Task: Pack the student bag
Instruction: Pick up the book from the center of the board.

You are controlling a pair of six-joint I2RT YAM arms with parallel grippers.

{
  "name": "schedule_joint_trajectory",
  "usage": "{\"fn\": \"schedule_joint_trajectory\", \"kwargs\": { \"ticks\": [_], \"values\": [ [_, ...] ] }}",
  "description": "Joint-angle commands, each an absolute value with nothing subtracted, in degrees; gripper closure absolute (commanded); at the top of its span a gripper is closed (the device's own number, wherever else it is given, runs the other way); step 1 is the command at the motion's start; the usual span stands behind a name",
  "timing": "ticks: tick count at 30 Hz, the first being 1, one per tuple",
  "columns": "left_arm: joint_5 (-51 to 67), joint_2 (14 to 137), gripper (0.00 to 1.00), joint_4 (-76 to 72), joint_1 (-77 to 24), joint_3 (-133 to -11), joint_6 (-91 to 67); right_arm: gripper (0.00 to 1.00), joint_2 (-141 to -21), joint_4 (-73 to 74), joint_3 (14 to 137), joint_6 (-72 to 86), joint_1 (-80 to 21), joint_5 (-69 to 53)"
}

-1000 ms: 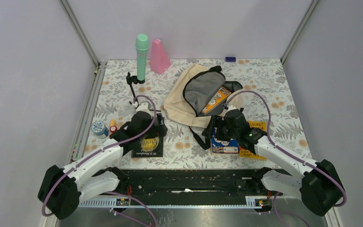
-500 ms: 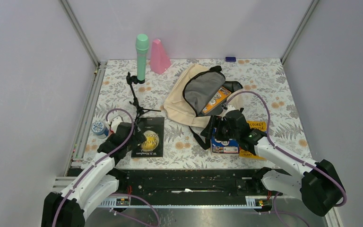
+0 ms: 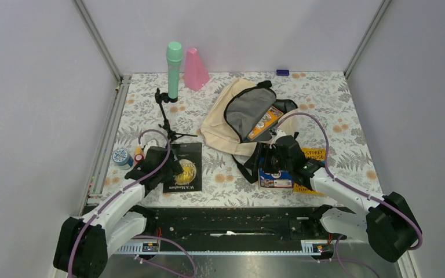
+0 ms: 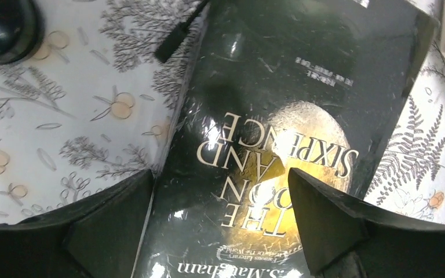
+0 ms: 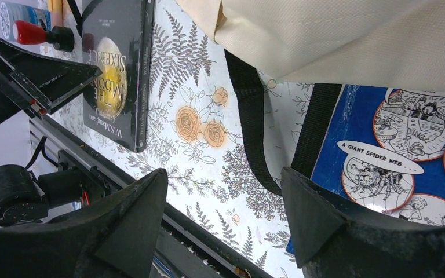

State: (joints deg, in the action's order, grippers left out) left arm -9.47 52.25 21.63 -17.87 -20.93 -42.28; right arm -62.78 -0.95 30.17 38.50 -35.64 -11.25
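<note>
The student bag (image 3: 223,119), cream with black trim, lies open at mid table, grey lining (image 3: 248,109) up and an orange book (image 3: 265,123) inside. My left gripper (image 3: 169,168) hovers open over the black book "The Moon and Sixpence" (image 3: 185,168). In the left wrist view that gripper (image 4: 221,174) spans the book (image 4: 278,116), one finger near its left edge, nothing gripped. My right gripper (image 3: 269,164) is open just in front of the bag, over its black strap (image 5: 249,116) and the edge of a blue comic book (image 5: 394,150), empty (image 5: 224,172).
A yellow book (image 3: 314,155) lies beside the blue one (image 3: 275,178). A mint microphone (image 3: 174,66) on a black tripod (image 3: 165,116) and a pink cone (image 3: 196,69) stand at the back. A blue-white roll (image 3: 120,157) and a red-capped item (image 3: 139,155) sit left of the black book.
My left arm drew back off the black book to the left, then came back over its left side, jaws slightly narrower. The right arm has barely moved.
</note>
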Motion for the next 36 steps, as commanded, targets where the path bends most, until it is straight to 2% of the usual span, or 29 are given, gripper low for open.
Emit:
{"fn": "schedule_joint_trajectory", "kwargs": {
  "ticks": [1, 4, 8, 17, 26, 33, 36],
  "values": [
    [-3.92, 55.31, 0.16, 15.91, -20.36, -20.53, -39.47, 0.23, -64.39, -3.87, 30.76, 38.74, -36.15, -12.89],
    [-5.02, 57.92, 0.27, 15.60, -23.85, -21.74, -38.44, 0.23, -65.50, -4.57, 30.58, 38.92, -36.25, -13.54],
    [-6.98, 61.15, 0.37, 15.56, -28.45, -23.43, -37.90, 0.24, -67.10, -5.64, 30.43, 39.06, -36.25, -14.21],
    [-11.12, 67.84, 0.51, 15.34, -38.41, -27.38, -37.24, 0.26, -69.08, -7.25, 29.58, 39.03, -36.53, -14.93],
    [-11.73, 72.71, 0.55, 13.61, -46.97, -28.21, -40.74, 0.27, -71.68, -9.35, 29.14, 39.70, -39.06, -14.15],
    [-11.63, 66.73, 0.55, 15.38, -48.97, -26.36, -46.11, 0.27, -77.29, -12.51, 31.43, 39.32, -40.26, -14.06],
    [-14.20, 63.30, 0.51, 18.91, -48.96, -28.06, -47.64, 0.27, -78.68, -10.64, 34.37, 37.29, -40.26, -13.12]
  ]
}}
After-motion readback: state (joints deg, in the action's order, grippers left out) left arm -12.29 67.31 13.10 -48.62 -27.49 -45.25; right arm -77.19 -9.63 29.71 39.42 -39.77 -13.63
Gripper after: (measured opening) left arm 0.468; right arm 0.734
